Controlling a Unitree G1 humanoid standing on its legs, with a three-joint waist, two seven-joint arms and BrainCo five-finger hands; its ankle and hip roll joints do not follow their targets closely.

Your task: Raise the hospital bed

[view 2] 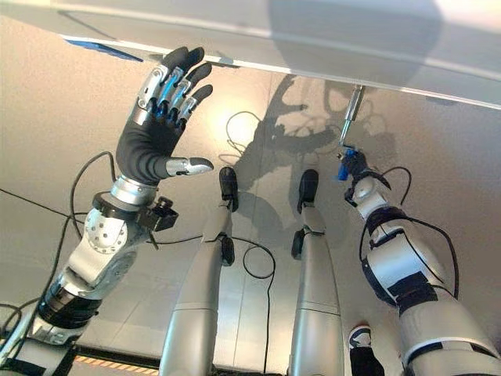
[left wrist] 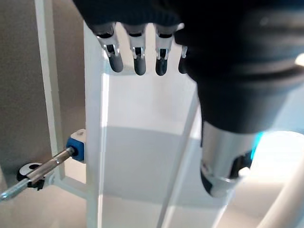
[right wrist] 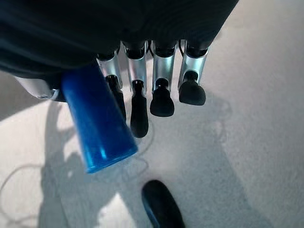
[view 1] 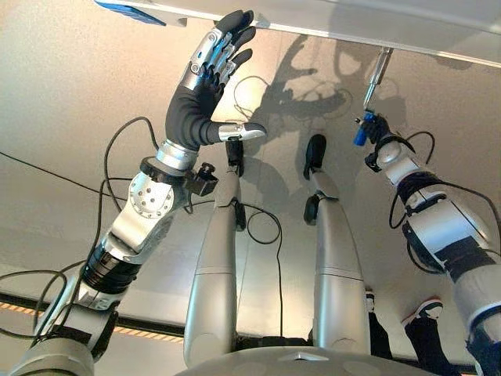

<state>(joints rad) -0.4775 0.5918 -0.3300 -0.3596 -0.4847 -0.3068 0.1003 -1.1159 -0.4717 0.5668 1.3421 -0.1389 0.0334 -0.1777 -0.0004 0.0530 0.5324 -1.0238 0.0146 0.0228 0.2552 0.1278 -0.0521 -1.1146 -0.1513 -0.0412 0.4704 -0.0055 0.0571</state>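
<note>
A: Left to right. Left hand [view 1: 205, 82] raised, fingers straight and spread, thumb out, holding nothing, just under the white bed frame [view 1: 376, 19] edge.

B: Right side?

A: Right hand [view 1: 376, 129] curled round the blue handle [right wrist: 97, 126] of the crank [view 1: 377, 72]; the metal shaft runs up into the frame's underside. The blue grip sits in the palm in the right wrist view.

B: Risks?

A: Grip looks loose, with fingers beside the handle rather than tight on it, so it could slip mid-turn. The crank could also pop out of its socket if pulled away. Idle left hand might bump the frame.
</note>
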